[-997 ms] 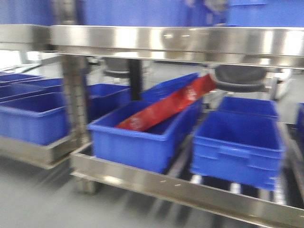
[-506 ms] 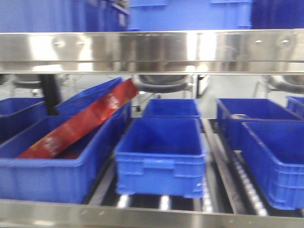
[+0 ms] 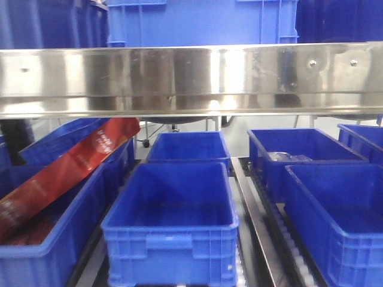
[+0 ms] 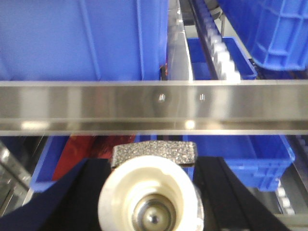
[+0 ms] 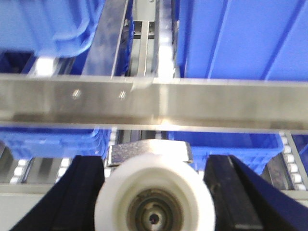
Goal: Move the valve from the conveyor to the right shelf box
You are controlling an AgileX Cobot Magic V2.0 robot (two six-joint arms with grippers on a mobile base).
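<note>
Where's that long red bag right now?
Front view, left side: the red bag leans diagonally in the left blue bin on the lower shelf, its top end raised just beneath the steel shelf rail.

Shiny steel shelf rail (image 3: 191, 78), smooth plastic boxes (image 3: 170, 221), red pack (image 3: 66, 173) prob. foil

The rectangular plastic boxes (image 3: 170, 221) are deep blue, the steel shelf rail (image 3: 191, 78) mirror-bright silver, and the long glossy packet (image 3: 66, 170) red with pale lettering. The left wrist's round plastic valve (image 4: 149, 197) is cream-white before a speckled grey block (image 4: 154, 153). The right wrist's round valve (image 5: 154, 202) is whiter, with a dull grey-brown centre.
</note>
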